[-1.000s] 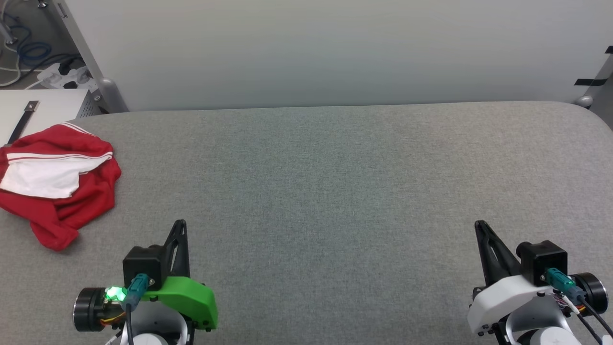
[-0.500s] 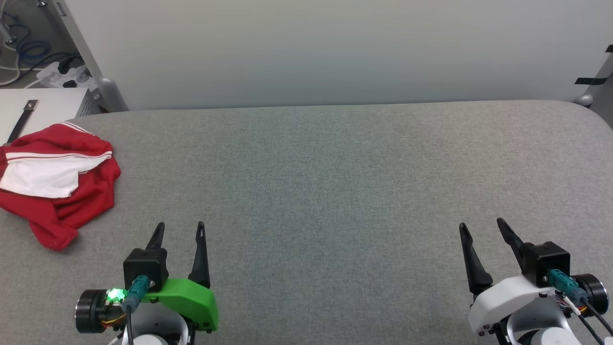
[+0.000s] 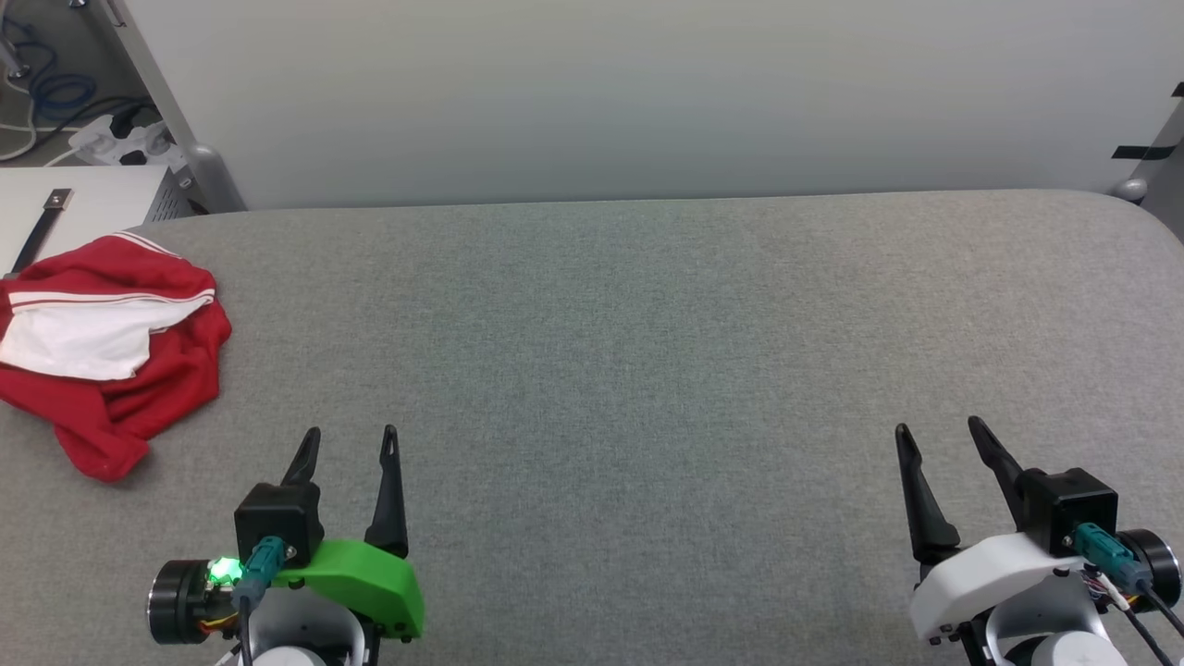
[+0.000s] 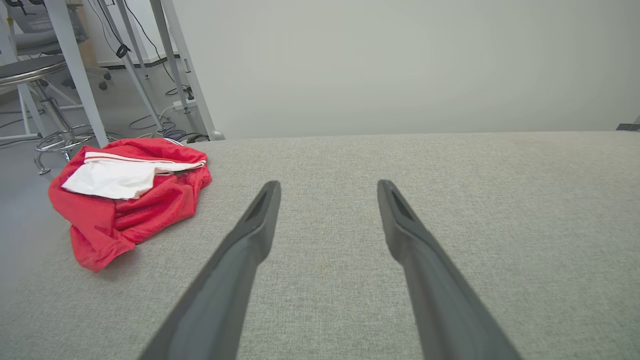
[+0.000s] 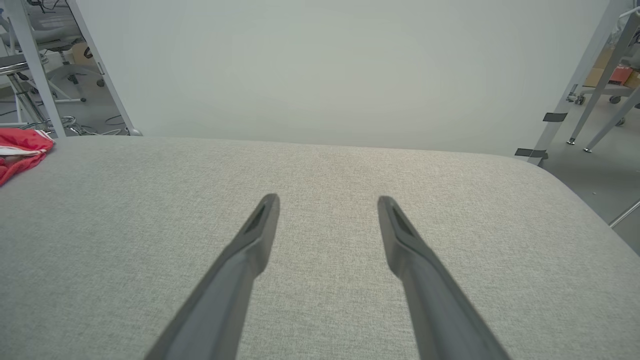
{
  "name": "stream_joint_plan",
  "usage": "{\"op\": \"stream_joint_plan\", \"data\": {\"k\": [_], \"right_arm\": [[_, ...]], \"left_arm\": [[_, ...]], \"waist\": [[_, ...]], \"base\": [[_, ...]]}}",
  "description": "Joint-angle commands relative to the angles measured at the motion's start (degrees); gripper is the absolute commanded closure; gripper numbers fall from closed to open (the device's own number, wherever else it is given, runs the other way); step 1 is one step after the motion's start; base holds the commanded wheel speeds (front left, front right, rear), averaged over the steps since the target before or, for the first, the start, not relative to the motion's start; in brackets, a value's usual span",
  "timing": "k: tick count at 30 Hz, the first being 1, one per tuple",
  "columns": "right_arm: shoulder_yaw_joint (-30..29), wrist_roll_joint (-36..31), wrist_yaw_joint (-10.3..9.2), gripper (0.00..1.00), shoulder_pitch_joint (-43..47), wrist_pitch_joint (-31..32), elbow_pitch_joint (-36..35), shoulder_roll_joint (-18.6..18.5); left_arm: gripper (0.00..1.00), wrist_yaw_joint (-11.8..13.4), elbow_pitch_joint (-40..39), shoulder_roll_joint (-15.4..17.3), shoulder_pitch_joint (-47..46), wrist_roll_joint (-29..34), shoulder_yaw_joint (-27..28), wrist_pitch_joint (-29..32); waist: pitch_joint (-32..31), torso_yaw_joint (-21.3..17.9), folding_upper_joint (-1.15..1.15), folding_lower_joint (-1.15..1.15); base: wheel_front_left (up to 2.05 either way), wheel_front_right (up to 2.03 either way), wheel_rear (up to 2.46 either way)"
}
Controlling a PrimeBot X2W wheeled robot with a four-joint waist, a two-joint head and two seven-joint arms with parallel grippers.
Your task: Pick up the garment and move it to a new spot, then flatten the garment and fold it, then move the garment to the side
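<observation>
The garment [image 3: 111, 351] is a crumpled red heap with a white sleeve on top and striped trim, lying at the table's far left edge. The left wrist view has the garment [image 4: 125, 195] ahead and to the left; the right wrist view catches a corner of the garment [image 5: 20, 150] at its left edge. My left gripper [image 3: 351, 435] hovers near the front of the table, right of the garment and apart from it, open and empty. My right gripper [image 3: 939, 427] stands open and empty at the front right. Any lettering on the garment is hidden in the folds.
The grey fabric table [image 3: 629, 351] has rounded corners and a pale wall behind it. A white cabinet [image 3: 83, 199] and cables [image 3: 55, 92] lie beyond the far left corner. Metal frame legs [image 5: 575, 85] and a stool [image 4: 45, 100] stand off the table.
Both grippers have gone from shut to open. The garment has not moved. The head view has shifted very slightly.
</observation>
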Motion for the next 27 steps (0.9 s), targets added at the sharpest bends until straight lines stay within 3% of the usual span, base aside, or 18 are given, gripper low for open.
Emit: {"op": "stream_joint_plan", "data": {"k": [1, 27], "right_arm": [[-0.24, 0.64, -0.01, 0.00, -0.74, -0.60, -0.12, 0.03], [-0.77, 1.97, -0.02, 0.00, -1.56, -3.63, -2.43, 0.04]], "left_arm": [[0.00, -0.16, 0.35, -0.08, -0.69, -0.47, -0.18, -0.64], [0.00, -1.48, -1.18, -0.15, -1.43, -2.48, -0.92, -3.71]], "waist": [[0.03, -0.01, 0.00, 0.00], [0.79, 0.18, 0.00, 0.00]], "base": [[0.00, 0.00, 0.00], [0.00, 0.00, 0.00]]}}
